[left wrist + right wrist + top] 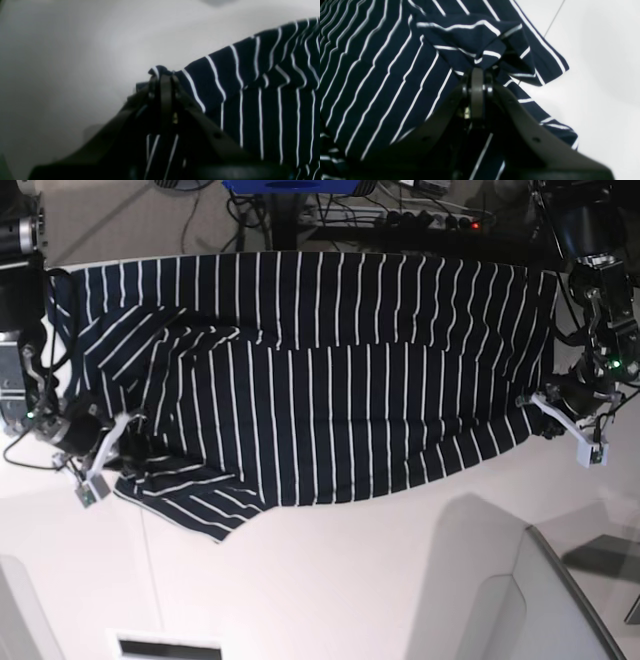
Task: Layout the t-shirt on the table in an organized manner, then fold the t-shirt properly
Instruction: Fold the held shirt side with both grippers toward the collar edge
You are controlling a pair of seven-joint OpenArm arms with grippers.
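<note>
The navy t-shirt (320,380) with thin white stripes lies spread wide across the white table (350,590). Its upper edge reaches the table's far side. My left gripper (528,398), on the right in the base view, is shut on the shirt's side edge. In the left wrist view a small bunch of fabric is pinched in the gripper (163,76), and the shirt (262,100) stretches off to the right. My right gripper (128,442) is shut on a rumpled fold near the sleeve. The right wrist view shows the fabric (382,75) gathered at the gripper (477,71).
Cables and a power strip (430,215) lie beyond the table's far edge. A thin seam line (555,17) crosses the tabletop (595,75). A raised pale panel (560,600) stands at the near right corner, and a black rectangle (165,647) sits at the front edge.
</note>
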